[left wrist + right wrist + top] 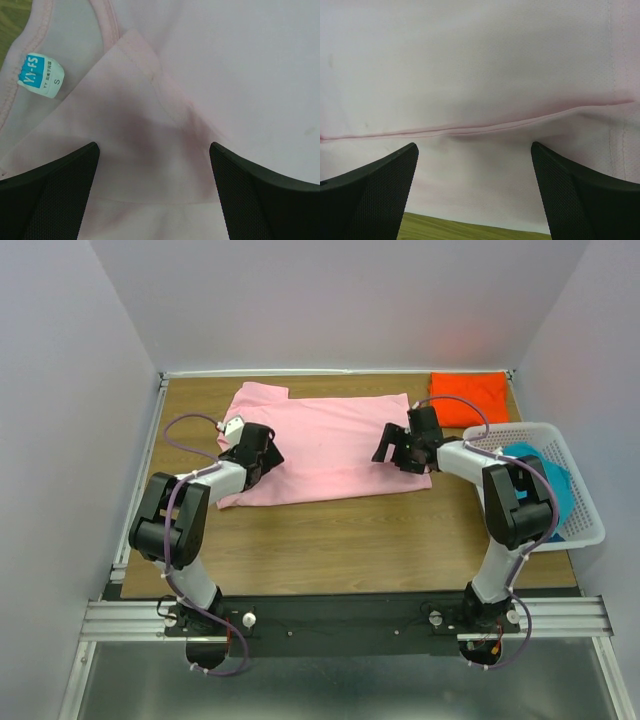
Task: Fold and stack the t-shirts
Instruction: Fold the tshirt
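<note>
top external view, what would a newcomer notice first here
The big pink t-shirt lying across the middle of the wooden table draws the eye first, with the left gripper and right gripper both open over its two ends. Next come the bright orange t-shirt, folded at the far right corner, and the teal t-shirt in the white basket at the right edge.

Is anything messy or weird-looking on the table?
Nothing looks torn or spilled. The white basket holding the teal shirt seems to stick out past the table's right edge, which looks a bit odd. The pink shirt lies a little crooked, with one sleeve poking out at the far left.
</note>
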You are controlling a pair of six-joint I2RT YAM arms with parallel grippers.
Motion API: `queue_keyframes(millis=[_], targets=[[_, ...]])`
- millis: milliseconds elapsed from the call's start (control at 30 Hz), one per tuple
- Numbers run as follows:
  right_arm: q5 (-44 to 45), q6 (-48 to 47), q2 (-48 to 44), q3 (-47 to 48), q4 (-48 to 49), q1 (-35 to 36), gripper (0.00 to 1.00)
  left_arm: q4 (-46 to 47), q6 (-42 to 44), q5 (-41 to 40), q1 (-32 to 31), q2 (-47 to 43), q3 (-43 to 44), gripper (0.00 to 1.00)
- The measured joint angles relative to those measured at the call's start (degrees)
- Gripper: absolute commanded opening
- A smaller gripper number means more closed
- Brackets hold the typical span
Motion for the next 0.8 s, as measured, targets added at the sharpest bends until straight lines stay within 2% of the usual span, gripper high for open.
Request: queue_keyframes(millis=[233, 800], targets=[[-0.7, -0.3, -3.2, -4.5, 1.8, 0.0, 1.0, -4.1, -3.7, 0.5, 0.0, -2.2, -1.7, 0.98], [-1.2, 3.2, -19.6, -22.0, 1.6, 1.7, 1.0, -10.6, -12.1, 3.2, -0.5, -22.3, -18.3, 0.98]])
